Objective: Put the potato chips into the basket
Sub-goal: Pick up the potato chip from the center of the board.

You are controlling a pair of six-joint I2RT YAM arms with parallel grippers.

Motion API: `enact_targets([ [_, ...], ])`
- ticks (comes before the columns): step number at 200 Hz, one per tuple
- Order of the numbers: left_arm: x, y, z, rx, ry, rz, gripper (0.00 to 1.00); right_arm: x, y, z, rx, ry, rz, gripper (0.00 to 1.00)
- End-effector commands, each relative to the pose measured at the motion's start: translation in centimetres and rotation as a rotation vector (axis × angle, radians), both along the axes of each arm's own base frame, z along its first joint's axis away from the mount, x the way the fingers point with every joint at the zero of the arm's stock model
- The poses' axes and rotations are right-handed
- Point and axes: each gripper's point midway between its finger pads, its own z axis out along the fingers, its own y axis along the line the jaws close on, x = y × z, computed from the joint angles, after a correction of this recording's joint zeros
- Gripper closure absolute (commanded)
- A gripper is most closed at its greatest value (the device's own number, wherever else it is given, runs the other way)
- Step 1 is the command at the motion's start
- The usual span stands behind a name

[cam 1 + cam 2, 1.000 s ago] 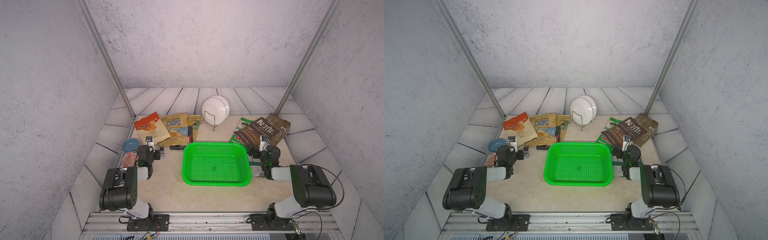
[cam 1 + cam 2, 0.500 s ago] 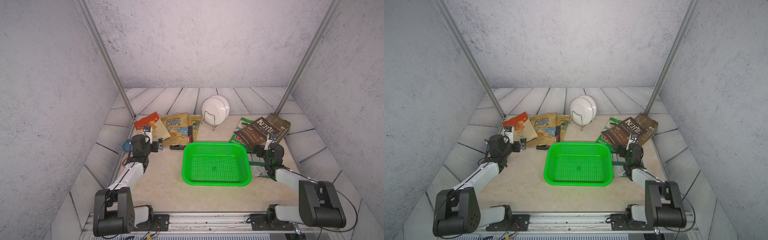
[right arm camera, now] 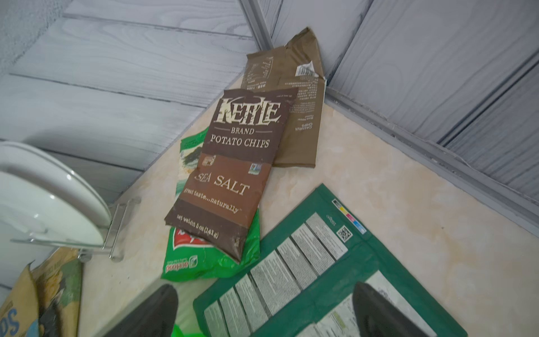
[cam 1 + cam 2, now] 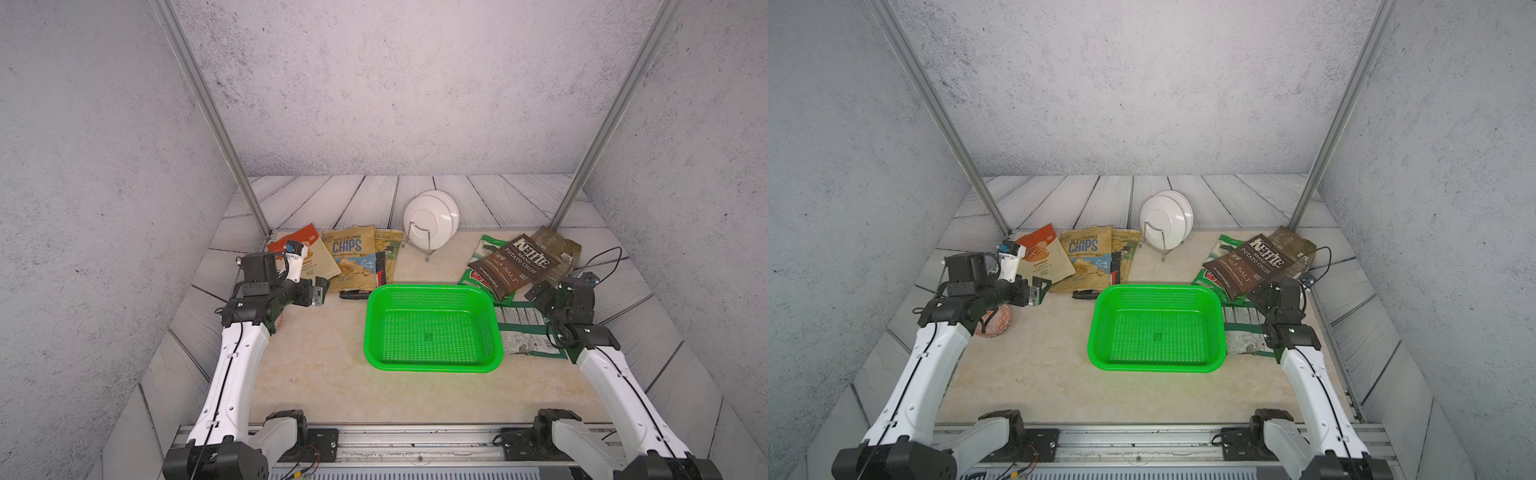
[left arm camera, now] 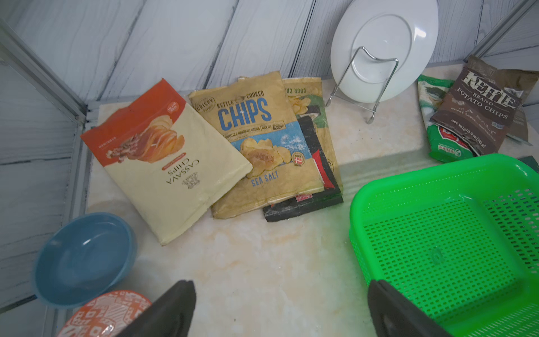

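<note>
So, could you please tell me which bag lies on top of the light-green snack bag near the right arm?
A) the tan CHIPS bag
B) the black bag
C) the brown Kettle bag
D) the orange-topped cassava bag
C: in the right wrist view the brown Kettle bag lies across the light-green snack bag, whose lower end sticks out from beneath it.

A robot test booth dressed as a kitchen corner: grey textured walls [image 4: 395,83], bare metal posts [image 4: 212,120], plank-printed panels [image 4: 374,199], a marble-look worktop [image 4: 324,374], two robot arms [image 4: 237,365] bolted to a metal rail [image 4: 415,446], and white plates [image 4: 430,218] stood on edge.
</note>
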Motion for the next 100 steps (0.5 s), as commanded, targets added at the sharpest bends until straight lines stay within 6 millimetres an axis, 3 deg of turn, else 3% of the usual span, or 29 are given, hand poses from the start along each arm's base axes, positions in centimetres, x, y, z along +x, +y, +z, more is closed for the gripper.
enact_targets([
  [1,-2.8,-1.3,-4.3,-0.057,0.195,-0.045,0.01,-3.2,1.6,-1.7,0.088,0.113,0.046,0.10],
  [56,-3.5,-2.6,-5.3,-0.099,0.223,-0.130,0.01,-7.4,3.9,-4.3,0.218,0.169,0.103,0.14],
  [100,-3.3,-2.2,-5.6,-0.080,0.224,-0.111,0.01,-8.7,5.1,-8.7,0.382,0.211,0.041,0.19],
])
